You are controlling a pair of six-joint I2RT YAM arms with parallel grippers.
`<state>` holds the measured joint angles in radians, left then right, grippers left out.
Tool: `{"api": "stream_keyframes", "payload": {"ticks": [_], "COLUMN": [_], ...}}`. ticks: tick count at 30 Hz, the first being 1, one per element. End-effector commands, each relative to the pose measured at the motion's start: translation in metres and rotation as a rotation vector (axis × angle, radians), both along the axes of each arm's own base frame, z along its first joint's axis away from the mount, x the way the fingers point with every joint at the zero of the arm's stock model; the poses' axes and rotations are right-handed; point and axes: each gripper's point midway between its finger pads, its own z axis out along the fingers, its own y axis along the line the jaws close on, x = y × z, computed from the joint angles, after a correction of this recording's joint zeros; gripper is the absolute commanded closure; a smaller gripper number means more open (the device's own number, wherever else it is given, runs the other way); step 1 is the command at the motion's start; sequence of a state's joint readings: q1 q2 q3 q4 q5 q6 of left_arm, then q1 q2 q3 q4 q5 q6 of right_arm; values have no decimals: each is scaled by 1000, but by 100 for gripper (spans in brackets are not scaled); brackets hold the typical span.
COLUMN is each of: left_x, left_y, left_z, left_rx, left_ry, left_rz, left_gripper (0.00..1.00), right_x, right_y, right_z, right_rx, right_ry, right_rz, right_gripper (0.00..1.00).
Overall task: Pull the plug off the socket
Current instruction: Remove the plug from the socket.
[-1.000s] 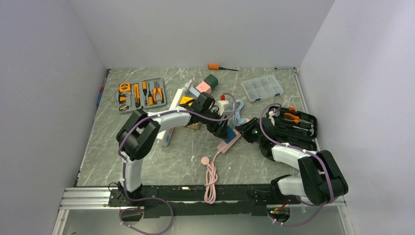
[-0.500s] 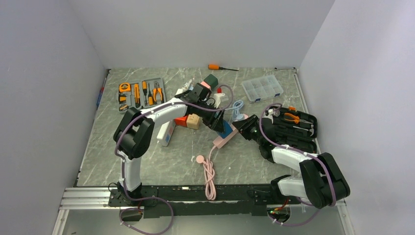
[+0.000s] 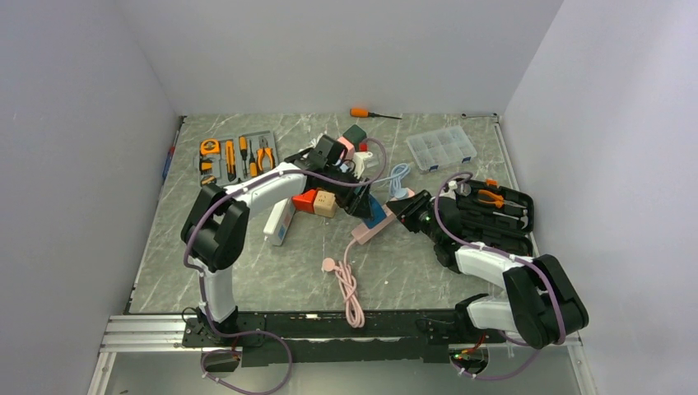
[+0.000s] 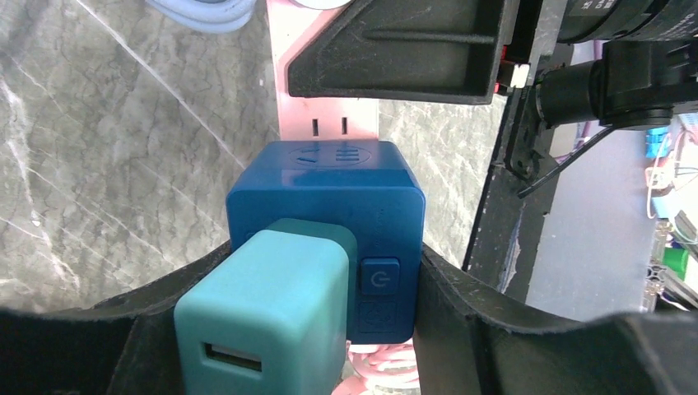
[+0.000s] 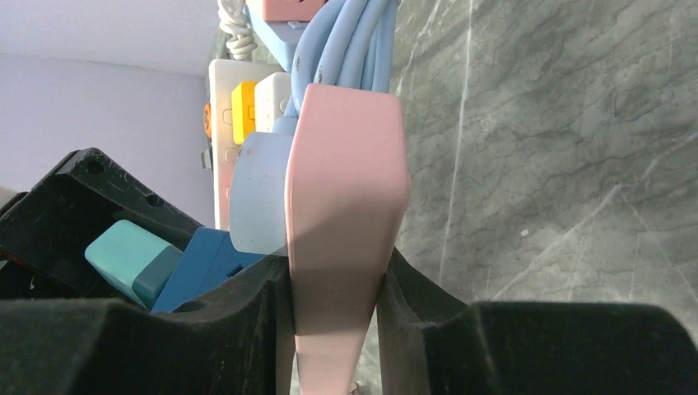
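Pink strip (image 5: 346, 164) shifted left; L gripper (image 4: 323, 276) clamped on blue plug (image 4: 329, 189), R gripper (image 5: 333, 288) clamped on strip

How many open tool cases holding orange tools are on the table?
2. A grey plastic tool case lies at the far left of the table; a black plastic tool case lies at the right edge. Others may be hidden.

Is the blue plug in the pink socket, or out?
In. The blue plug sits flat against the pink socket, no prongs showing, between the left fingers.
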<state>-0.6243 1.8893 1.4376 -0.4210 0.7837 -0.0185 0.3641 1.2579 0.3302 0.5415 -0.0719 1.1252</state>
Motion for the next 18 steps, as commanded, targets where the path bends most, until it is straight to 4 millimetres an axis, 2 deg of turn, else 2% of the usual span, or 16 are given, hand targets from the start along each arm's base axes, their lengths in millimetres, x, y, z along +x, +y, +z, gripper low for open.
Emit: {"api": "stream_keyframes", "payload": {"ticks": [1,4,6,8,10,12,14,16,18], "left_x": [25,8,4,6,10,13,12,6,-3], "left_y": [16,5,7,14,22,29,34,38,43], "left_z": [32,13,9,18,35,53,63,63,50], "left_rx": [-5,21,25,11,-30,-70,-85,-74,-41], "left_ry": [-181,-154,-126,-126,-127,-116,-117,-127,-143], "left_rz": [55,10,8,19,33,44,45,28,-2], "left_gripper": [100,100,100,100,100,100,100,100,100], "right_x": [-32,-32,-35,-37,-40,-41,-40,-36,-33], "right_y": [-48,-52,-58,-65,-69,-67,-62,-57,-52], "right_z": [-75,-75,-78,-82,-86,-89,-89,-85,-79], "right_rx": [-303,-315,-341,-380,-395,-387,-363,-343,-332], "right_ry": [208,230,250,268,278,281,266,250,228], "right_rz": [-33,-57,-71,-88,-94,-87,-74,-62,-37], "right_gripper": [100,100,100,100,100,100,100,100,100]}}
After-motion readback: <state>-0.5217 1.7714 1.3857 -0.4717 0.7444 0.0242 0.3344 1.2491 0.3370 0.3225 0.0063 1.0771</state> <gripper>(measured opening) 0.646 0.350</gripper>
